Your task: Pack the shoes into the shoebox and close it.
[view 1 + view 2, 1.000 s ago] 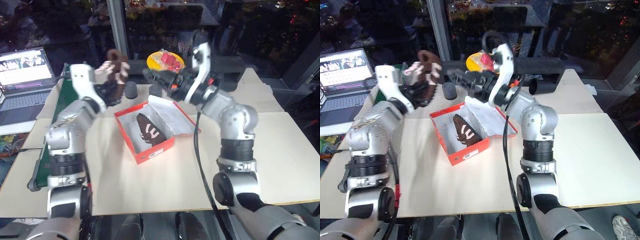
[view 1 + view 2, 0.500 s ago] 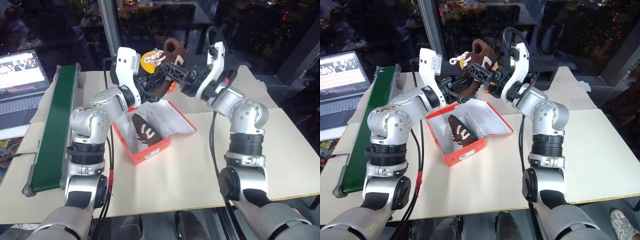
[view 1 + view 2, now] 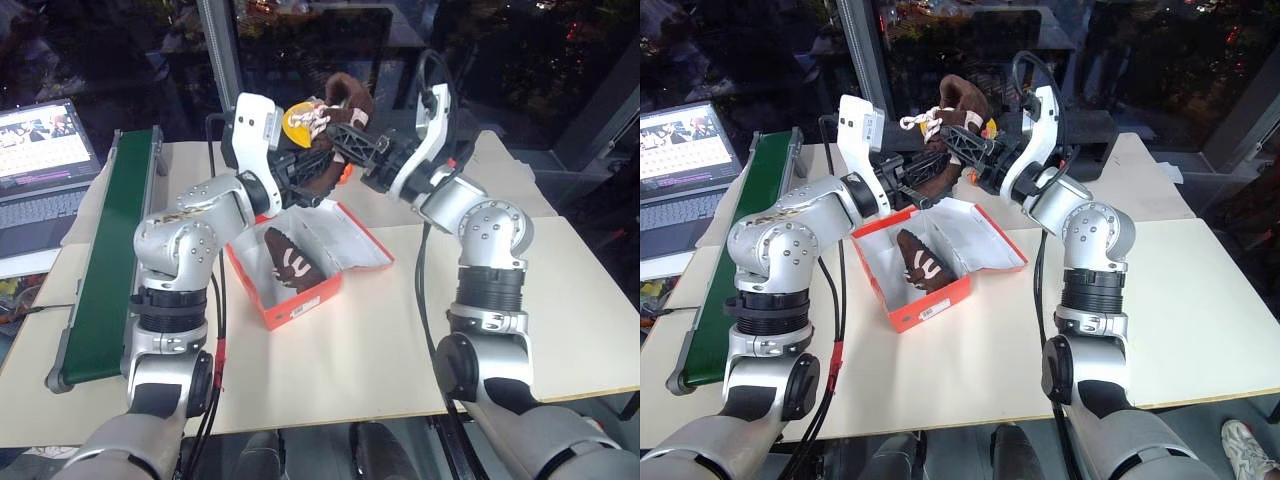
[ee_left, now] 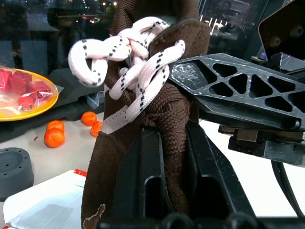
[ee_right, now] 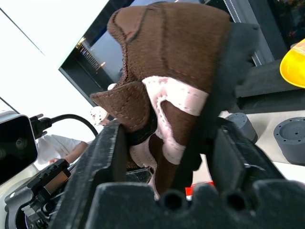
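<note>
Your table [image 3: 330, 370] carries the open shoebox [image 3: 300, 300] with one shoe [image 3: 288, 260] inside. Above it, your left gripper [image 3: 315, 170] pinches the second shoe [image 3: 948, 140]; your right gripper [image 3: 965, 145] has its fingers closing around it too.

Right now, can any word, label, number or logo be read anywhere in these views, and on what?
None can be read.
White end label on the shoebox: print too small to read.
Laptop screen: picture and rows of text, too blurred to read.
</note>
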